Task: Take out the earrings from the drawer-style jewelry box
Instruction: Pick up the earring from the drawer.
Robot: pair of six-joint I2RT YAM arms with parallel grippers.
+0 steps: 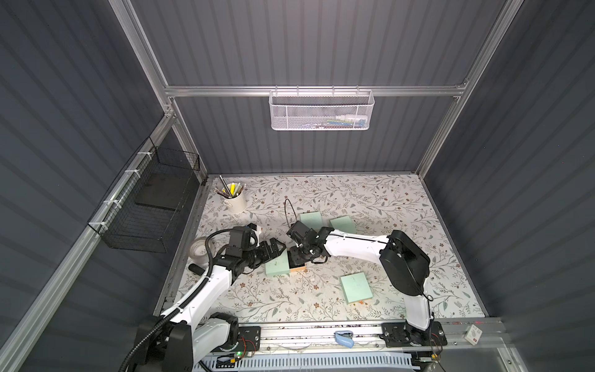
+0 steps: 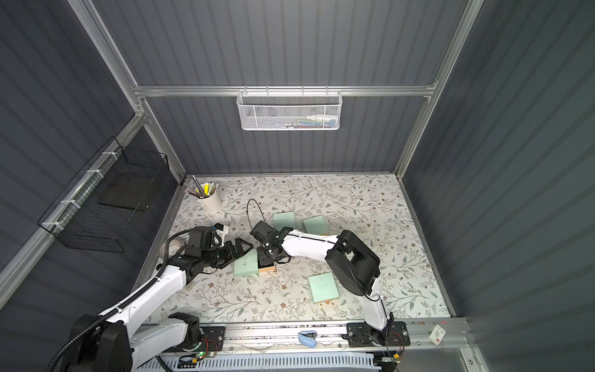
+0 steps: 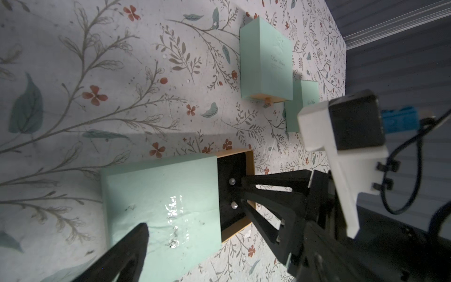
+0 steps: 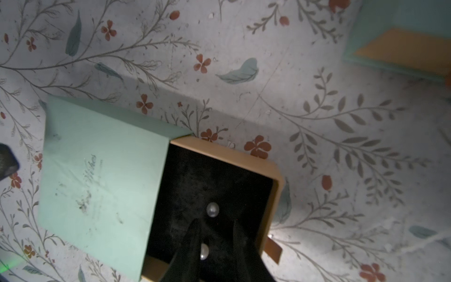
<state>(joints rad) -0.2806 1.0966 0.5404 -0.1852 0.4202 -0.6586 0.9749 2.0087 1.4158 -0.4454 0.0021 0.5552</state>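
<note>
Earrings (image 4: 204,251): two pearl studs on the black pad (image 4: 207,171) of the pulled-out drawer (image 4: 275,177), both not yet taken out. Likely near weightless, hard, round and smooth, so prone to squirt out of flat jaws. The posts probably sit in the pad, so expect slight hold-back and a straight lift. Best hold looks to be across the pearl's widest part, low by the pad, with a light squeeze. Right gripper (image 4: 215,223) is down in the drawer, jaws part open and straddling the near stud. One finger (image 4: 189,246) touches or overlaps that pearl, the other stands clear with a visible gap, so nothing is gripped yet. Far stud (image 4: 212,210) sits just by the fingertips, untouched. Beyond it, the mint sleeve (image 4: 102,171) covers the rest of the drawer. Left gripper (image 1: 277,248) is spread wide by the sleeve, on the side away from the drawer mouth, holding nothing. One of its fingers (image 3: 131,249) hangs over the sleeve top; contact can't be told. Further off, closed mint boxes (image 3: 266,61) lie well apart on the table (image 1: 386,199).
</note>
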